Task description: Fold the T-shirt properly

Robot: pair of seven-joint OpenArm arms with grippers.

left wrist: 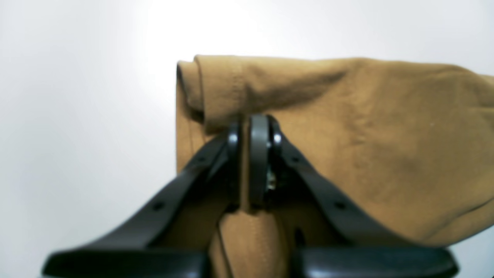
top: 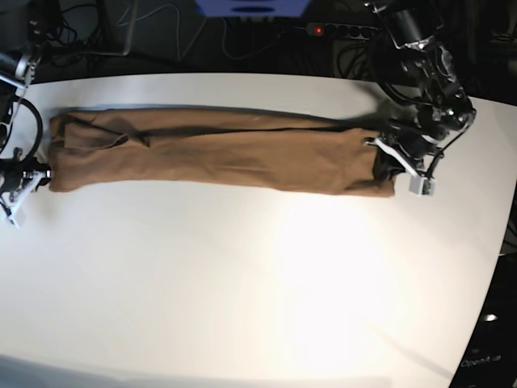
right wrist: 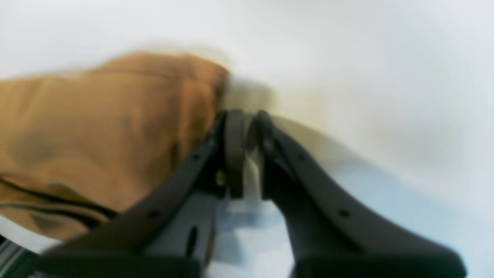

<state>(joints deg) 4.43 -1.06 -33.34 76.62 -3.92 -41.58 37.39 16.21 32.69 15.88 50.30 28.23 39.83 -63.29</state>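
Observation:
The tan-brown T-shirt (top: 218,153) lies folded into a long narrow strip across the far part of the white table (top: 258,283). My left gripper (left wrist: 252,127) is shut on the shirt's end fold (left wrist: 347,135), with cloth pinched between its pads; in the base view it (top: 389,166) is at the strip's right end. My right gripper (right wrist: 249,123) is blurred, its jaws almost together with only a thin slit and no cloth in it. It is just beside the shirt's other end (right wrist: 108,127), which is the left end in the base view (top: 36,174). No white tag shows.
Cables and a power strip (top: 335,30) lie beyond the table's far edge. The table's right edge (top: 505,242) runs diagonally.

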